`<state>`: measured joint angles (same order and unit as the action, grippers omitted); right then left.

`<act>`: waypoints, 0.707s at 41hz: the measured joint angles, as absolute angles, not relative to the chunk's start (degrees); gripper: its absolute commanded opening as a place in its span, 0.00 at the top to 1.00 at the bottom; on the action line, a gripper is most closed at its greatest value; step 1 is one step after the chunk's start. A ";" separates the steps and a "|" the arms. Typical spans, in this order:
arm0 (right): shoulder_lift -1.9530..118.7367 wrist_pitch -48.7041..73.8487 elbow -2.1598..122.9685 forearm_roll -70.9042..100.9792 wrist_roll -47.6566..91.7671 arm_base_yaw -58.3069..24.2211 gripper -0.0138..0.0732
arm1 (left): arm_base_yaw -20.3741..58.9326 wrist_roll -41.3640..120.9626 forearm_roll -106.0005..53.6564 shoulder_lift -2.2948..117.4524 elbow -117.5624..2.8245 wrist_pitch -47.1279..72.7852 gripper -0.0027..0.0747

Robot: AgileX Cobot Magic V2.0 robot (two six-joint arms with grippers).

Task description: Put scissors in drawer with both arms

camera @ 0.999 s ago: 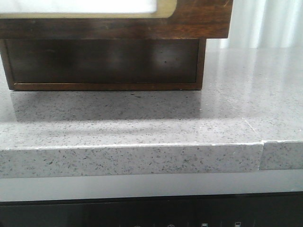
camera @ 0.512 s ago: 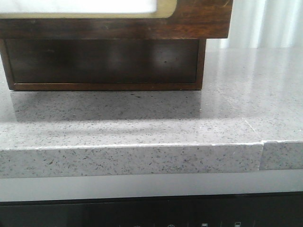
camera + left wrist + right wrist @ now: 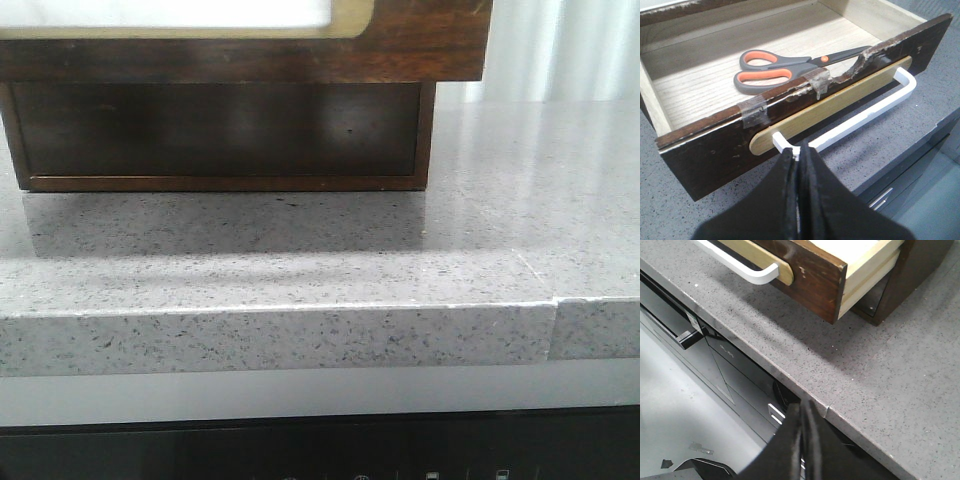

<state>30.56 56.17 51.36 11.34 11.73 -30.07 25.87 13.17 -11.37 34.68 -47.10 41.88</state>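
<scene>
The scissors [image 3: 780,70], grey-handled with orange inside the loops, lie flat on the pale wood floor of the pulled-out drawer [image 3: 715,150]. Its dark front carries a pale gold plate and a white bar handle [image 3: 865,115]. My left gripper [image 3: 799,152] is shut on one end of that handle, where the bar turns toward the plate. In the right wrist view, one corner of the drawer [image 3: 810,275] juts out over the counter. My right gripper [image 3: 804,405] is shut with nothing in it, over the counter's front edge. Neither gripper shows in the front view, where the drawer front [image 3: 420,40] fills the top.
The dark wooden cabinet body [image 3: 220,130] stands on a grey speckled stone counter [image 3: 300,250], with a seam in its front edge [image 3: 553,330]. Below the counter are dark appliance fronts [image 3: 700,330] and a grey floor [image 3: 675,410].
</scene>
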 measured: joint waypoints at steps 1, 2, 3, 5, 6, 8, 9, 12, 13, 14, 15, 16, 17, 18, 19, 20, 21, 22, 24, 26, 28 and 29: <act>30.56 56.17 51.36 11.34 11.73 -30.07 0.98 | 25.87 13.17 -11.37 34.68 -47.10 41.88 0.99; 30.56 56.17 51.36 11.34 11.73 -30.07 0.98 | 25.87 13.17 -11.37 34.68 -47.10 41.88 0.99; 30.56 56.17 51.36 11.34 11.73 -30.07 0.98 | 25.87 13.17 -11.37 34.68 -47.10 41.88 0.99; 30.56 56.17 51.36 11.34 11.73 -30.07 0.98 | 25.87 13.17 -11.37 34.68 -47.10 41.88 0.99; 30.56 56.17 51.36 11.34 11.73 -30.07 0.98 | 25.87 13.17 -11.37 34.68 -47.10 41.88 0.99; 30.56 56.17 51.36 11.34 11.73 -30.07 0.98 | 25.87 13.17 -11.37 34.68 -47.10 41.88 0.99; 30.56 56.17 51.36 11.34 11.73 -30.07 0.98 | 25.87 13.17 -11.37 34.68 -47.10 41.88 0.99; 30.56 56.17 51.36 11.34 11.73 -30.07 0.98 | 25.87 13.17 -11.37 34.68 -47.10 41.88 0.99; 30.56 56.17 51.36 11.34 11.73 -30.07 0.98 | 25.87 13.17 -11.37 34.68 -47.10 41.88 0.99; 30.56 56.17 51.36 11.34 11.73 -30.07 0.98 | 25.87 13.17 -11.37 34.68 -47.10 41.88 0.99; 30.56 56.17 51.36 11.34 11.73 -30.07 0.98 | 25.87 13.17 -11.37 34.68 -47.10 41.88 0.99; 30.56 56.17 51.36 11.34 11.73 -30.07 0.98 | 25.87 13.17 -11.37 34.68 -47.10 41.88 0.99; 30.56 56.17 51.36 11.34 11.73 -30.07 0.98 | 25.87 13.17 -11.37 34.68 -47.10 41.88 0.99; 30.56 56.17 51.36 11.34 11.73 -30.07 0.98 | 25.87 13.17 -11.37 34.56 -47.10 41.88 0.99; 30.56 56.17 51.36 11.34 11.73 -30.07 0.98 | 25.87 13.17 -11.37 34.45 -47.00 41.77 0.99; 30.56 56.17 51.36 11.34 11.73 -30.07 0.98 | 25.87 13.17 -11.37 34.16 -46.86 41.77 0.99; 30.56 56.17 51.36 11.34 11.73 -30.07 0.98 | 25.73 13.17 -11.37 33.77 -46.62 41.77 0.99; 30.56 56.17 51.27 11.34 11.73 -30.07 0.98 | 25.38 13.17 -11.49 33.39 -46.48 41.77 0.99; 30.56 56.17 51.27 11.34 11.73 -30.07 0.98 | 23.72 13.17 -11.49 32.16 -45.63 41.77 0.99; 30.56 56.17 51.27 11.34 11.73 -30.07 0.98 | 21.53 13.17 -11.49 30.27 -44.60 41.77 0.99; 30.56 56.17 51.27 11.34 11.73 -30.07 0.98 | 19.30 13.17 -11.49 28.46 -43.50 41.77 0.99; 30.56 56.17 51.27 11.34 11.73 -30.07 0.98 | 17.69 13.17 -11.49 27.07 -42.63 41.77 0.99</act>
<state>30.56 56.17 51.27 11.34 11.73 -30.07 17.69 13.17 -11.49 27.07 -42.63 41.77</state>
